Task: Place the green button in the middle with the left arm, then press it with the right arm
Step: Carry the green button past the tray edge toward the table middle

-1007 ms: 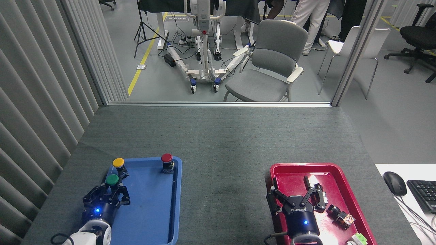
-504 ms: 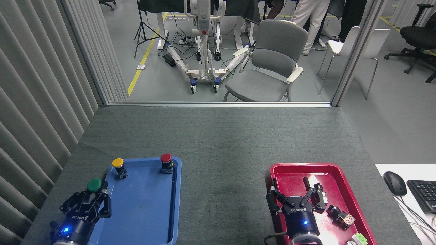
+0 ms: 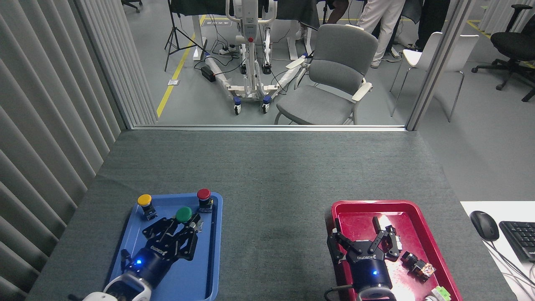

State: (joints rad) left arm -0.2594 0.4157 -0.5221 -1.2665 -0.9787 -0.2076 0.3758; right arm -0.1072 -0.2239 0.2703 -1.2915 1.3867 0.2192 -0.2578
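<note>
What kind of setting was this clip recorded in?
Probably a robotics lab or test bay in an office: a felt-covered table fenced by partition panels, a wheeled equipment stand with floor cables, and office chairs beyond.

Wide bare stretch of grey table cover [image 3: 271,200] between the blue tray [image 3: 211,251] and the red tray [image 3: 340,207]; nothing on it, plenty of room to pass; same open felt all the way to the far edge. Inside the blue tray, red button [image 3: 204,200] near the far right corner and yellow button [image 3: 146,205] at the far left, with the left gripper [image 3: 179,228] and green button [image 3: 184,214] between them; tight there. Low tray rims to clear. Right gripper [image 3: 361,240] over the red tray, small parts [image 3: 418,265] just beside it.
</note>
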